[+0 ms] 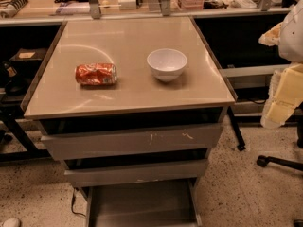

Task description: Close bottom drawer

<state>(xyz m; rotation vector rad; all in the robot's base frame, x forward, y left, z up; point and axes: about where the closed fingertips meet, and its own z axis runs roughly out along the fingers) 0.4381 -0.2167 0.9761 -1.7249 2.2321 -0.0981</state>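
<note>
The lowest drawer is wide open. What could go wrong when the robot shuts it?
The gripper hangs up at the right, well above the bottom drawer, so it might push the middle drawer instead. A hard shove could also roll the can lying on its side on top.

I take this for a lab or workshop: a long bench (47, 6) strewn with electronics runs across 12 o'clock behind the tan surface (128, 91), speckled floor (246, 193) spreads below, a wheeled chair base (279, 162) sits at 4 o'clock, and my pincer (283, 100) hangs at 3 o'clock.
</note>
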